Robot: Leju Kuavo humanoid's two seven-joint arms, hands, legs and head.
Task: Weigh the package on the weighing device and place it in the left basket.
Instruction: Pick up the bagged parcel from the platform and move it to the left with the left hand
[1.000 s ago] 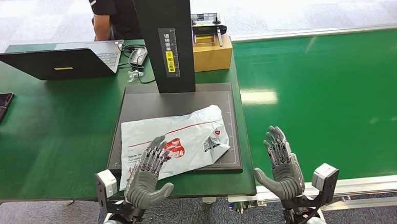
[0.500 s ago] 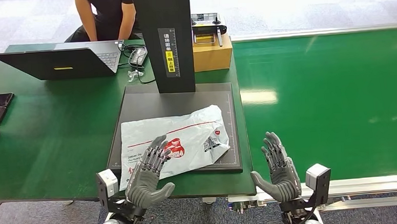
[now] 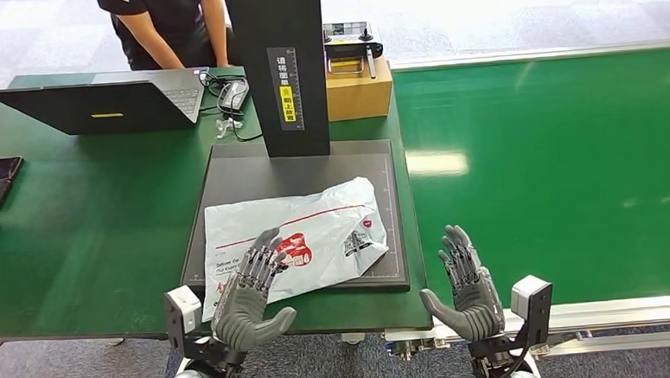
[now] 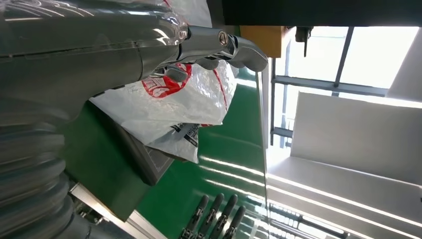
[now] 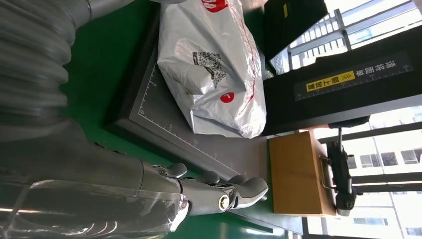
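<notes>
The package (image 3: pixel 295 239), a white plastic mailer with red print, lies flat on the dark scale (image 3: pixel 300 169) at centre frame, its lower left corner hanging a little over the plate's near edge. So the weighing step looks to be under way or just done; the lift toward the basket has not begun, and no basket can be seen from here. The left hand (image 3: pixel 249 297), at lower left, is released, fingers spread, its fingertips over the package's near edge; whether they touch it I cannot tell. The right hand (image 3: pixel 466 284), at lower right, is also released and holds nothing, standing apart from the scale off the bench's (image 3: pixel 82 219) near corner, beside the conveyor (image 3: pixel 555 160). Next, I judge, the hands must close on the package, probably from both sides since the slack bag will sag, then carry it left. A person (image 3: pixel 163 25) stands at upper left behind a laptop (image 3: pixel 93 106).
</notes>
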